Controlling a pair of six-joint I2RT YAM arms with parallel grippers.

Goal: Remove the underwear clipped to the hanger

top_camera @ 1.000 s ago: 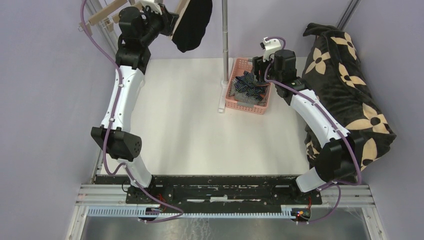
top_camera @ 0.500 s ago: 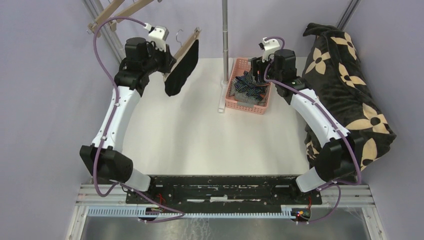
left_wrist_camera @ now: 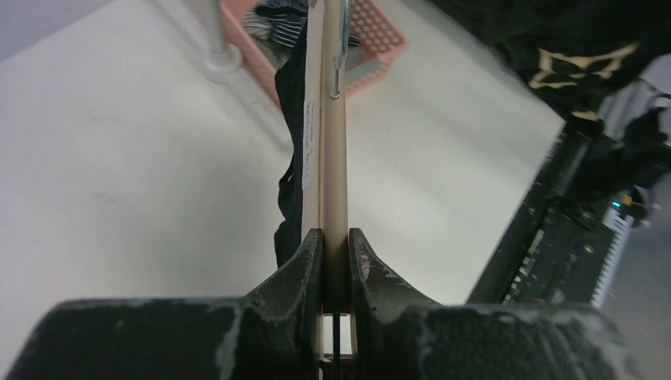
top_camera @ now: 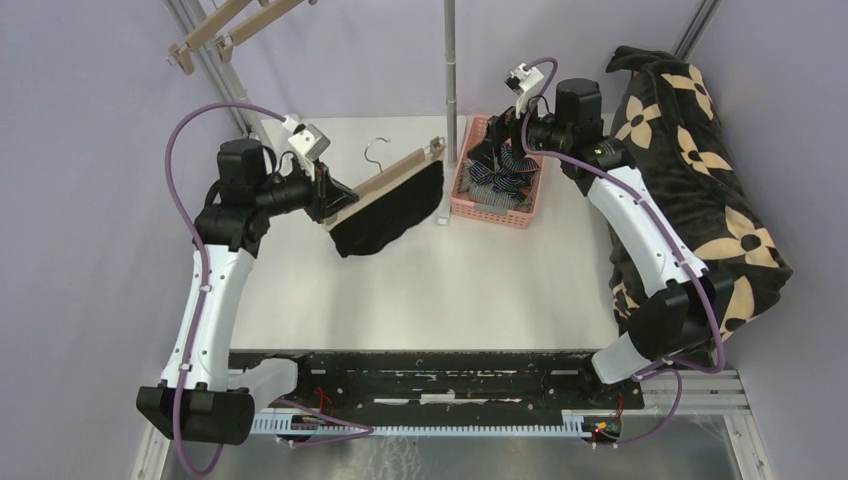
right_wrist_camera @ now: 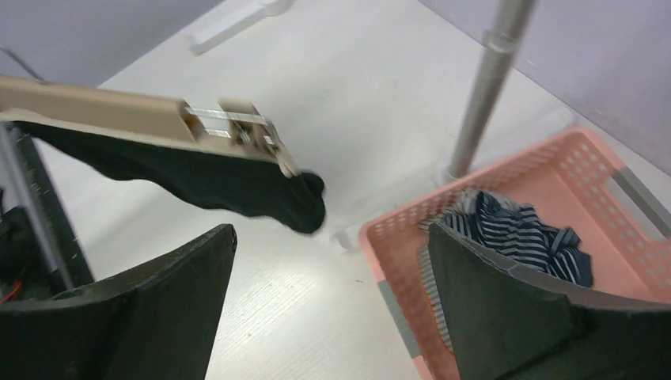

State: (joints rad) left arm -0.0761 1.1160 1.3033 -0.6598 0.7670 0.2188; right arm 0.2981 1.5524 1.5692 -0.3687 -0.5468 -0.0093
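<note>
**Hanger offered to the free hand for the last piece**

We hold the wooden hanger (top_camera: 395,178) by one end in our left gripper (left_wrist_camera: 334,237). Its jaws are pressed tight on the bar, as the left wrist view shows. The bar is carried high over the table (top_camera: 420,290), with its far end turned toward the right arm, so that the clip comes within reach of the other hand.

The black underwear (right_wrist_camera: 214,178) hangs under the bar, pinched by the metal clip (right_wrist_camera: 237,123) near that far end. Its lower edge hangs clear of the table.

Our right gripper (right_wrist_camera: 331,233) stands wide open and has hold of nothing. It hovers over the corner of the pink basket (right_wrist_camera: 396,222) and faces the free end of the hanger. The navy striped underwear (right_wrist_camera: 514,229) lies inside this basket, so we judge it is the place for the removed pieces. If another piece lies below it, we cannot say.

We judge the black one is the last on the hanger. The firm left grip should keep the bar from turning when the cloth is pulled out.
</note>
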